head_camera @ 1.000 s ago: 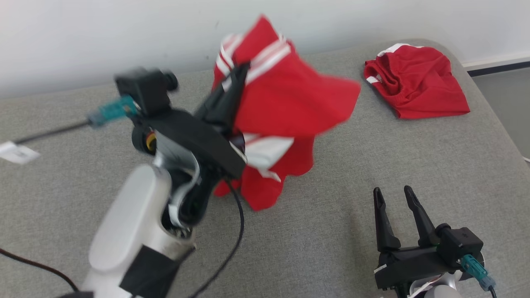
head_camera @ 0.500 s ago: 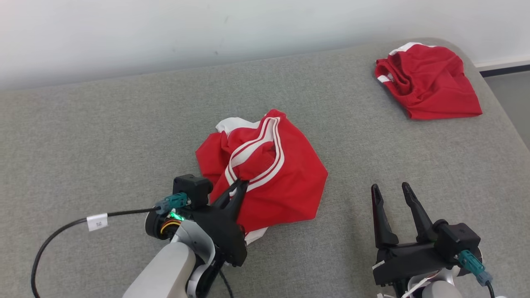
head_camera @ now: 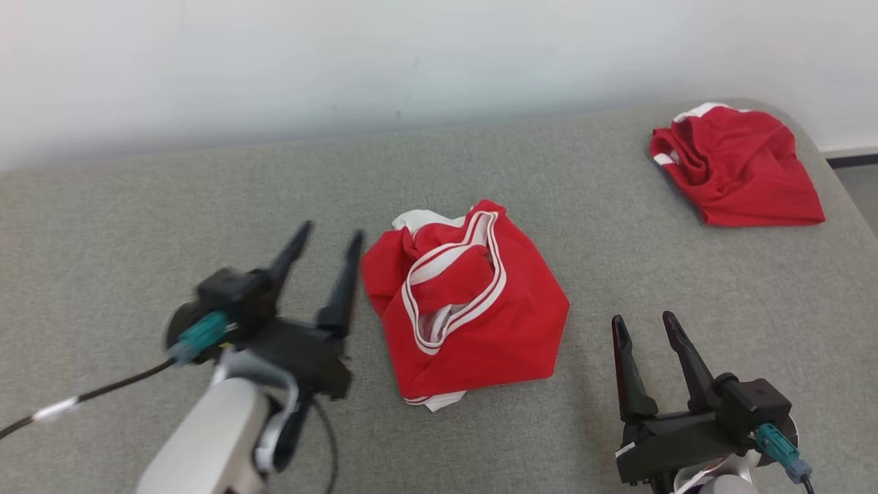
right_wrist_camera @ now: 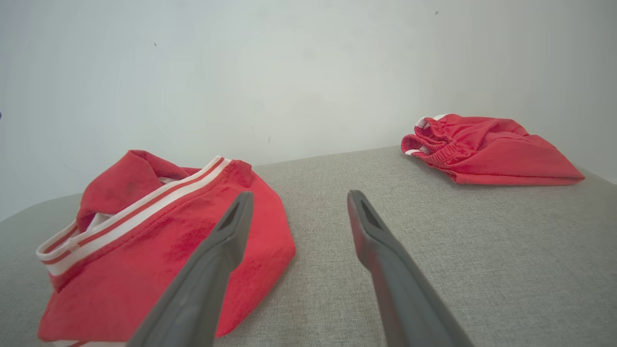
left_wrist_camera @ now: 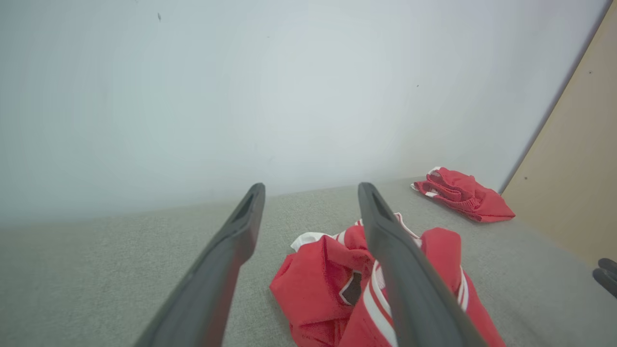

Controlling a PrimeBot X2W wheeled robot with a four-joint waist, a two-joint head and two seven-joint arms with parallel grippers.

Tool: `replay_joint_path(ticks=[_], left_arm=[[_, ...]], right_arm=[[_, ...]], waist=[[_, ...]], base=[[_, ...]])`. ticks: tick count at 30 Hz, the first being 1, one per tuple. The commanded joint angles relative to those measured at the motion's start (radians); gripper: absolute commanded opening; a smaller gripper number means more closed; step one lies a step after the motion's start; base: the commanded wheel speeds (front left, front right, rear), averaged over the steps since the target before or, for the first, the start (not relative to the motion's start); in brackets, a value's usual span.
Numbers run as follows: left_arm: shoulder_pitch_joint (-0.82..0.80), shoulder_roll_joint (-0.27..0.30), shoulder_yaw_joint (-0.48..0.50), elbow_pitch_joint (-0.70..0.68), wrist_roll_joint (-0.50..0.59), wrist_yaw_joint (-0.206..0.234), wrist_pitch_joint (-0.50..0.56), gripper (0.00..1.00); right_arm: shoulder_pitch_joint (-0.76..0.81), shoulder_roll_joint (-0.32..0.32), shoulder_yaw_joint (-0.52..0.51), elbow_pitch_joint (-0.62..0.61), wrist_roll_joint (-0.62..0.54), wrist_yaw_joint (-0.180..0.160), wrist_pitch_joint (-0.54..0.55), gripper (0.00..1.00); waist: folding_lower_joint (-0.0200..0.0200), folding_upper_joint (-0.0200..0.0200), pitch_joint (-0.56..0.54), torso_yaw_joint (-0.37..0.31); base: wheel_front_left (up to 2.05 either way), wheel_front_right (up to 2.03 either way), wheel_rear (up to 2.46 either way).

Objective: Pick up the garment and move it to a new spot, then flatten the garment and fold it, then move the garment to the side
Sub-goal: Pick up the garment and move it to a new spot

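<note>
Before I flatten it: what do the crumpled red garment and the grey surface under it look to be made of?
Garment: thin, soft knit, probably synthetic sportswear. It is matte red with white stripe trim and slumps in loose folds.
Surface: upholstery-like woven fabric, matte flecked grey. A fine weave grain shows in the right wrist view, and the rounded corner hints at padding underneath.

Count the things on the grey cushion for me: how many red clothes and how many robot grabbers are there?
Red clothes: 2, the crumpled garment in the middle and the far garment at the right corner.
Robot grabbers: 2, the left gripper and the right gripper, both open and holding nothing.
Total: 4.
</note>
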Motion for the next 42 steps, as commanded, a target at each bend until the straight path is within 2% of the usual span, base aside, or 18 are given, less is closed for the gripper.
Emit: replay_joint_path(ticks=[1, 6, 11, 15, 19, 23, 26, 31, 38, 42], left_arm=[[0.023, 0.012, 0.008, -0.006, 0.008, 0.005, -0.007, 1.0], [0.108, 0.094, 0.063, -0.066, 0.007, 0.039, -0.029, 1.0], [0.211, 0.163, 0.122, -0.134, 0.024, 0.099, -0.045, 1.0], [0.298, 0.196, 0.158, -0.179, 0.035, 0.133, -0.052, 1.0], [0.381, 0.203, 0.186, -0.222, 0.044, 0.16, -0.054, 1.0], [0.457, 0.173, 0.249, -0.287, 0.071, 0.178, -0.055, 1.0], [0.517, 0.132, 0.303, -0.334, 0.105, 0.17, -0.054, 1.0], [0.588, 0.06, 0.364, -0.361, 0.173, 0.134, -0.054, 1.0], [0.637, 0.0, 0.421, -0.371, 0.285, 0.083, -0.054, 1.0], [0.657, -0.042, 0.469, -0.375, 0.317, 0.037, -0.054, 1.0]], right_arm=[[0.009, 0.001, 0.002, -0.003, -0.006, -0.003, 0.0, 1.0], [0.018, 0.001, -0.004, -0.01, -0.011, -0.003, 0.0, 1.0], [0.028, 0.001, -0.014, -0.017, -0.02, -0.003, 0.0, 1.0], [0.041, 0.001, -0.018, -0.018, -0.027, -0.003, 0.0, 1.0], [0.045, 0.001, -0.02, -0.022, -0.031, -0.003, 0.0, 1.0], [0.065, 0.001, -0.027, -0.029, -0.027, -0.003, 0.0, 1.0], [0.074, 0.001, -0.031, -0.036, -0.023, -0.003, 0.0, 1.0], [0.088, 0.001, -0.034, -0.043, -0.022, -0.003, 0.0, 1.0], [0.1, 0.001, -0.039, -0.041, -0.015, -0.003, 0.0, 1.0], [0.101, 0.001, -0.039, -0.039, -0.014, -0.003, 0.0, 1.0]], waist=[[0.0, 0.0, -0.013, 0.01], [0.0, 0.0, -0.032, 0.031], [0.0, 0.0, -0.051, 0.054], [0.0, 0.0, -0.064, 0.07], [0.0, 0.0, -0.075, 0.083], [0.0, 0.0, -0.089, 0.091], [0.0, 0.0, -0.093, 0.095], [0.0, 0.0, -0.095, 0.095], [0.0, 0.0, -0.099, 0.096], [0.0, 0.0, -0.102, 0.1]], base=[[0.0, 0.0, 0.0], [0.0, 0.0, 0.0], [0.0, 0.0, 0.0], [0.0, 0.0, 0.0], [0.0, 0.0, 0.0], [0.0, 0.0, 0.0], [0.0, 0.0, 0.0], [0.0, 0.0, 0.0], [0.0, 0.0, 0.0], [0.0, 0.0, 0.0]])
